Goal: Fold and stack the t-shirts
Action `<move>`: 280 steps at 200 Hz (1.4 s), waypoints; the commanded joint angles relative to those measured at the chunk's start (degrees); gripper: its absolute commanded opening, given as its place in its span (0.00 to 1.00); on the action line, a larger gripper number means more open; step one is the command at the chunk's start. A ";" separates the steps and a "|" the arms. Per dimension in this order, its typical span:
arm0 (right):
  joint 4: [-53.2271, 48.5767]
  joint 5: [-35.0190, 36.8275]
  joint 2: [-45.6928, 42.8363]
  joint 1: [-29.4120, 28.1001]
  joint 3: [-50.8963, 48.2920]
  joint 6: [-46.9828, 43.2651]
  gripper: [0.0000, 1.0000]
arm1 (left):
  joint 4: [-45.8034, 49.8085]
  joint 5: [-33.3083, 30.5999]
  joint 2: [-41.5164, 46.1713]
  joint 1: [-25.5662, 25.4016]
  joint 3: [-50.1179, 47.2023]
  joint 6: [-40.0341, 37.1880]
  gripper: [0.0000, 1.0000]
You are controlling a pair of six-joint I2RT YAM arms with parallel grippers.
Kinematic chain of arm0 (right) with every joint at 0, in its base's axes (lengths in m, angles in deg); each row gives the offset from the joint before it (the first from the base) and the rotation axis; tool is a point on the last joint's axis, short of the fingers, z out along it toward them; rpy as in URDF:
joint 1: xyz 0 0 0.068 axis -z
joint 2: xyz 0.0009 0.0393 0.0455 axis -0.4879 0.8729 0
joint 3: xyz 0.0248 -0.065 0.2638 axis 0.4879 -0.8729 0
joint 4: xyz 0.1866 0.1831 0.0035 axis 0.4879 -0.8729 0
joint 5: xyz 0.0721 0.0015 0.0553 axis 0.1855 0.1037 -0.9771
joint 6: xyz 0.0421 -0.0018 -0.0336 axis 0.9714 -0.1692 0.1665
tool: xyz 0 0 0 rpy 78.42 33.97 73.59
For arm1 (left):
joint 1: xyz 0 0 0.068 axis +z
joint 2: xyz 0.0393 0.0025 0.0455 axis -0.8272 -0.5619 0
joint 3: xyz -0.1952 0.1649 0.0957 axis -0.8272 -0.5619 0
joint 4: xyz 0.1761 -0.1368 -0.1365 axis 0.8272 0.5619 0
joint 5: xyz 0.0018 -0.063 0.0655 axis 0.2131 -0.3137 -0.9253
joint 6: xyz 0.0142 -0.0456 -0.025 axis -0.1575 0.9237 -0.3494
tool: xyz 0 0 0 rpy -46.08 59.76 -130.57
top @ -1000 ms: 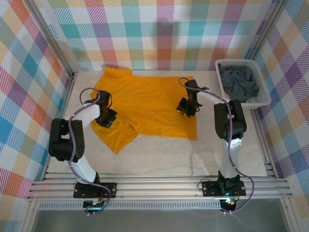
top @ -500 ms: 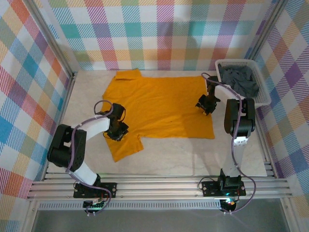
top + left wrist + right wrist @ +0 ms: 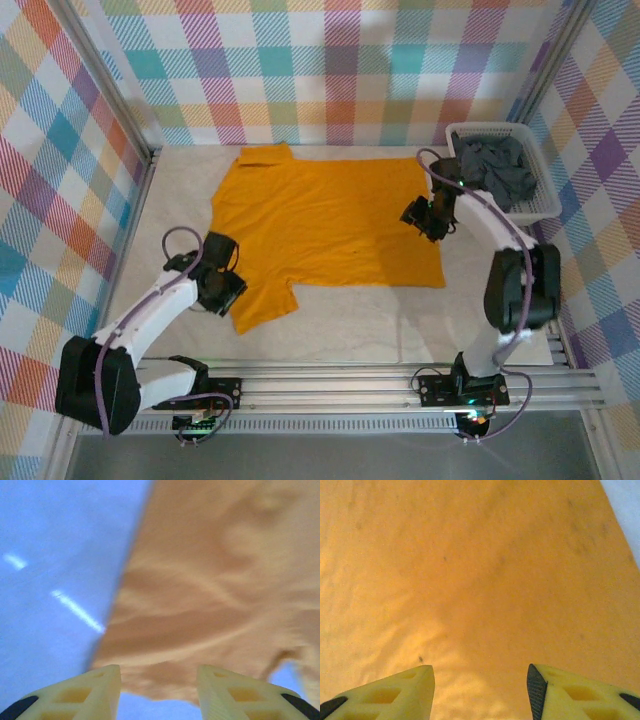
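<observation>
Orange-yellow t-shirt [image 3: 330, 225] lies flat under parted, empty left fingers [image 3: 95, 692] and right fingers [image 3: 580, 690].

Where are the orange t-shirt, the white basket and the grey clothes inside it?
orange t-shirt [image 3: 330, 225]: top external view, middle of its chest.
white basket [image 3: 485, 126]: top external view, on its far rim.
grey clothes [image 3: 500, 165]: top external view, middle of the crumpled heap.

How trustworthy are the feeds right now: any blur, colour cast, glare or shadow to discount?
Left wrist: motion-blurred, the orange t-shirt smeared, the table cast blue with white glare streaks. Right wrist: sharper, cloth specks legible, dimmer band mid-frame. Top external: crisp, evenly lit, a soft shadow over part of the t-shirt.
</observation>
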State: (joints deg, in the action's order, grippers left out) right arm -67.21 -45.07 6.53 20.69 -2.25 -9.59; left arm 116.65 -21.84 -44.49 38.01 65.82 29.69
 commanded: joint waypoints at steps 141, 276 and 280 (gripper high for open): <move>2.18 -7.24 -11.60 3.38 -19.63 3.14 0.56 | -3.17 6.36 -0.69 -1.84 -4.87 1.96 0.51; -1.61 4.72 -14.54 7.64 -23.06 6.99 0.56 | -2.46 -2.43 -6.44 -5.84 -3.97 -0.08 0.00; -1.20 4.64 -14.47 8.43 -23.54 7.60 0.55 | -1.98 -2.45 -5.55 -5.83 -3.97 0.00 0.00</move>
State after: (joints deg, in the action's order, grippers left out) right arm -66.77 -45.62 -7.02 25.50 -23.23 -5.24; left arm 114.01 -20.46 -53.38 32.81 61.04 30.34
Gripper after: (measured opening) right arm 0.557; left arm 0.060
